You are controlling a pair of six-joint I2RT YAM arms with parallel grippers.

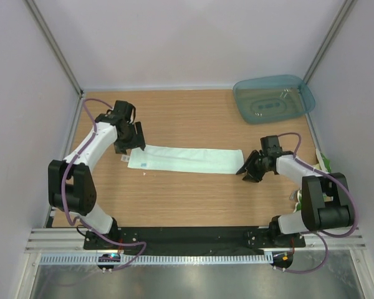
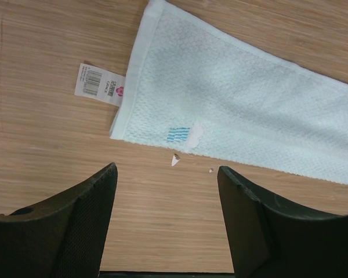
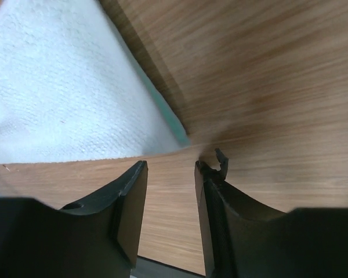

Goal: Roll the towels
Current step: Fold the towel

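Observation:
A pale mint-white towel [image 1: 186, 159] lies flat on the wooden table, folded into a long narrow strip. My left gripper [image 1: 129, 142] hovers just off its left end. In the left wrist view that towel [image 2: 238, 110] lies ahead of the left gripper [image 2: 167, 171], which is open over bare wood. My right gripper [image 1: 249, 169] sits just past the strip's right end. In the right wrist view the right gripper [image 3: 171, 165] is open with nothing between its fingers, and the towel's corner [image 3: 64, 92] lies up-left of them. A yellowish-green cloth [image 1: 325, 163] peeks out behind the right arm.
A translucent teal tray [image 1: 273, 99] stands at the back right corner. A paper label [image 2: 98, 86] hangs off the towel's left end, with tiny scraps [image 2: 175, 159] beside it. Side walls close in the table left and right.

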